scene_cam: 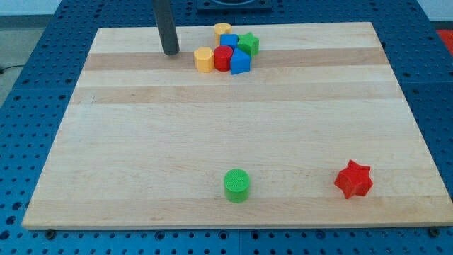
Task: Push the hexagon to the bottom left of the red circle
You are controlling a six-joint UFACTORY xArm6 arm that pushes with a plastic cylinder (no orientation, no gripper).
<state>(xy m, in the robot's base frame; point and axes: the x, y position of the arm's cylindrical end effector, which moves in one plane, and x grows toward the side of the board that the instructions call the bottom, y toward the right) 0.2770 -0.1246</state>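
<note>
The green cylinder lies nearest the camera, close to the board's bottom edge. The red star sits to the view's right of it, well apart. Neither is involved in the task.

The working cluster sits near the view's top edge. The yellow hexagon is the task block. It touches the red circle on the circle's left side. A blue block is packed against the circle's right. Behind them are a second blue block, a green star and a yellow block.

The arm carries no claw, so there is no open or closed state to report. My tip rests on the board, just to the view's left of the hexagon and slightly above it, not touching.

Estimated status: the hexagon needs only a short shift toward the view's bottom.

Hazards:
- A push toward the view's right would drive the hexagon into the red circle and move the reference.
- Packed blocks would transmit force, and the cluster could scatter.
- An off-centre contact may rotate the hexagon aside.
</note>
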